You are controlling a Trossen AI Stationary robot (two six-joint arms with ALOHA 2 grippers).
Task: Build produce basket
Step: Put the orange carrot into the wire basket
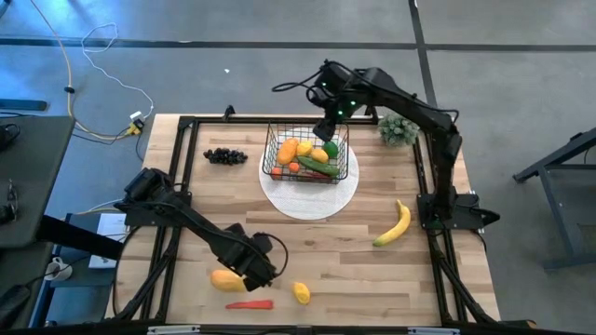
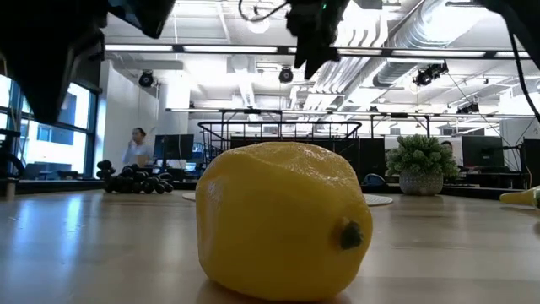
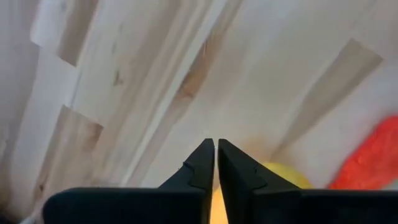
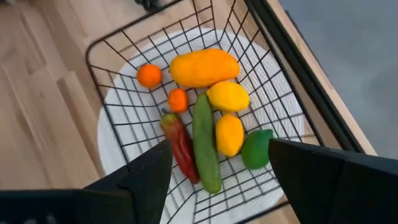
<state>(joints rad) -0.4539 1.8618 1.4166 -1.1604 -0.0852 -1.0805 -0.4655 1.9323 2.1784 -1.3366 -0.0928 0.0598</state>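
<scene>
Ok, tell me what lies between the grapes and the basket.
Nothing: in the high view, only bare wooden table and the rim of the white disc separate the grapes from the basket.

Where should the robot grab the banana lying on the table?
Probably around the middle of the banana, coming straight down from above. It lies flat and alone on the wood, curved, thickest mid-body, so a claw closing across its width there should hold better than on the tapered tips.

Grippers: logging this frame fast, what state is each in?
Left gripper: shut, empty, over the mango.
Right gripper: open, empty, above the basket.
</scene>
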